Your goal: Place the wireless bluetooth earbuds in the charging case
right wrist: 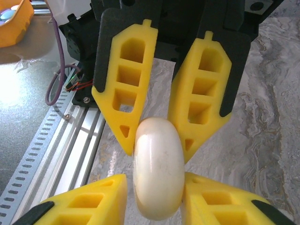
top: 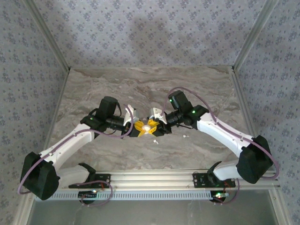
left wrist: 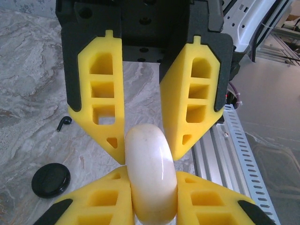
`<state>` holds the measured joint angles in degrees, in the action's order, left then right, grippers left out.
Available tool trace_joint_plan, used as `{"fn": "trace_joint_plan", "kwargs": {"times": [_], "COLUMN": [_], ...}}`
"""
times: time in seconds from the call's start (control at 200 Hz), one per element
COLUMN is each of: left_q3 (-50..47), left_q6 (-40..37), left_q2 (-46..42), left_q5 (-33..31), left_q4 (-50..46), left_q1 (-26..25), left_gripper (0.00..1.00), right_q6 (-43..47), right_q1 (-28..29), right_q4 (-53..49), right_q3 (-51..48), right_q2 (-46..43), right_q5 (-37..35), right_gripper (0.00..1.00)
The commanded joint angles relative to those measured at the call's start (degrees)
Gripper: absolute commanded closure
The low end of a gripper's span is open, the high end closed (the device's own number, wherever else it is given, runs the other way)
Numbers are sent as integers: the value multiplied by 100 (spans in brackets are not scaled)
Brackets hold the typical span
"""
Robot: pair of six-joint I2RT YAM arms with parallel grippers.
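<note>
Where the two arms meet over the middle of the marble table [top: 117,89], the round white case [top: 149,126] sits between them, raised off the surface. From the left wrist, the left gripper [left wrist: 149,153] is clamped on the case [left wrist: 150,173], its yellow fingertips pressing the rim from both sides while the case stands on edge. From the right wrist, the right gripper [right wrist: 158,150] comes in from the opposite side, and its fingertips are still closing around the case [right wrist: 158,168]. On the table just in front of the grippers lies one earbud [top: 156,141]. A second earbud [top: 186,136] lies further to the right, under the right arm. A black disc [left wrist: 50,179] rests flat on the table, apart from the case.
</note>
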<state>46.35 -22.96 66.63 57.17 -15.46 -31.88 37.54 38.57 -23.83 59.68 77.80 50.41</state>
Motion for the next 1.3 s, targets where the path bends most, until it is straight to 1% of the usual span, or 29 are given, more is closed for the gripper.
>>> {"fn": "trace_joint_plan", "kwargs": {"times": [0.0, 0.1, 0.19, 0.215, 0.285, 0.38, 0.45, 0.465, 0.485, 0.605, 0.75, 0.884, 1.049, 1.294], "left_q3": [199, 195, 165, 157, 106, -6, -77, -82, -93, -26, 23, 96, 213, 262], "left_q6": [-134, -138, -115, -97, 5, 349, 630, 673, 721, 742, 623, 532, 393, 242], "left_q2": [-107, -91, -74, -71, -33, 45, 140, 168, 201, 412, 499, 524, 593, 587], "left_q5": [55, 24, -56, -86, -118, -35, 133, 168, 193, 280, 267, 242, 337, 349], "left_q4": [-27, -11, 56, 88, 271, 740, 1146, 1225, 1300, 1454, 1494, 1485, 1344, 1185], "left_q1": [-31, -30, -35, -29, -11, 154, 335, 366, 404, 515, 519, 517, 500, 413], "left_gripper": [100, 100, 100, 98, 86, 63, 34, 31, 29, 30, 31, 34, 39, 40], "right_q6": [-54, -48, -37, -36, -51, -80, -96, -104, -121, -159, 80, 204, 261, 107], "right_q1": [39, 24, 1, -19, -84, -324, -594, -652, -733, -1127, -1245, -1198, -1037, -776], "right_q4": [-87, -69, -36, -16, 43, 148, 235, 267, 313, 509, 453, 419, 440, 665], "right_q3": [237, 246, 230, 220, 178, 68, -29, -53, -73, -132, -17, 70, 145, 245], "right_q2": [68, 60, 30, 14, -38, -148, -216, -229, -242, -292, -251, -161, -30, 238], "right_q5": [178, 206, 174, 163, 120, 92, 108, 113, 117, 222, 161, 371, 476, 540], "right_gripper": [67, 72, 80, 81, 82, 83, 83, 83, 83, 83, 83, 83, 83, 83]}}
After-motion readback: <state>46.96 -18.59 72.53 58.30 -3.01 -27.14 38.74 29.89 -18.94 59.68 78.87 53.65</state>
